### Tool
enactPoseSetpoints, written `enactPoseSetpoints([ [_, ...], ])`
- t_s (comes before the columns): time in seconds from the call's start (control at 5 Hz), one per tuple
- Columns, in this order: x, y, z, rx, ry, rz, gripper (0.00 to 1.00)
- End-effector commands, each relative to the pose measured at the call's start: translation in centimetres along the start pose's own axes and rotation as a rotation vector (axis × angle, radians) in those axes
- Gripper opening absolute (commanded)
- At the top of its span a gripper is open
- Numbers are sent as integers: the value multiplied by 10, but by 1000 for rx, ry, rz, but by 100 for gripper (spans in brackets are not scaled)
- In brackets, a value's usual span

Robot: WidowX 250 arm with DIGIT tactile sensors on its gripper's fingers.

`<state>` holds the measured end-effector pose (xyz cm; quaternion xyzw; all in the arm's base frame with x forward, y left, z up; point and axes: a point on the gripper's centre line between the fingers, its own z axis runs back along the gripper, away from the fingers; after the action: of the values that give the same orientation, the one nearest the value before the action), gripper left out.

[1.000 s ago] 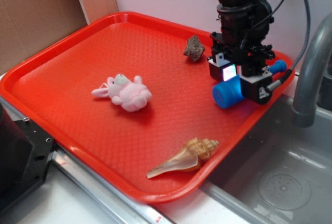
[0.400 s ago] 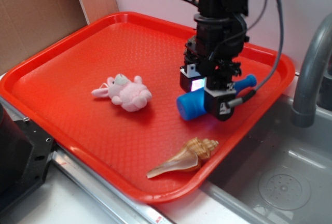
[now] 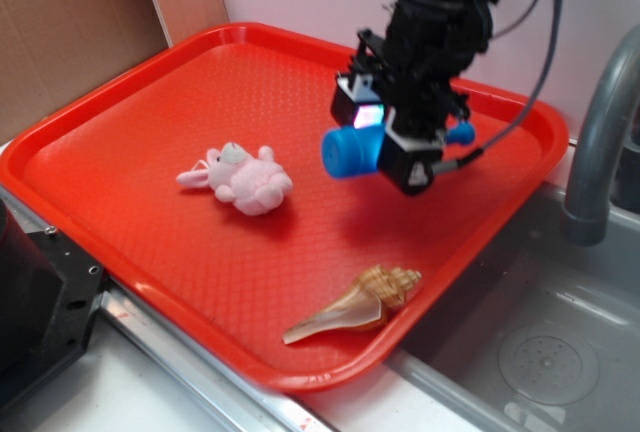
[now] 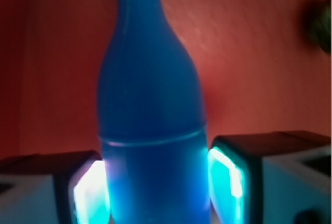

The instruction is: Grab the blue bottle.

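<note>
- Blue bottle (image 3: 352, 151): clamped crosswise between the jaws of my gripper (image 3: 383, 140), hanging clear above the red tray (image 3: 120, 112) (grasp apparently complete).
- Next, I judge: hold it steady.

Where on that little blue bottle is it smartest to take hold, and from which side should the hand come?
Around the wide round body, as the hand is doing now: the blue bottle lies sideways, lifted clear above the red tray, with the fingers pressing its two opposite flanks from above. The body is broad and straight-sided; the narrow, tapering neck would probably slip more easily.
</note>
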<state>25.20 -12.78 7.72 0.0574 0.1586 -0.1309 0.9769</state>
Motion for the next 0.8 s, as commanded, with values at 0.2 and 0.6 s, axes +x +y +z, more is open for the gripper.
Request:
enactPoseSetpoints([
  [0.2, -88, 51, 88, 44, -318, 248, 0],
  [0.6, -155, 87, 53, -69, -310, 470, 0],
])
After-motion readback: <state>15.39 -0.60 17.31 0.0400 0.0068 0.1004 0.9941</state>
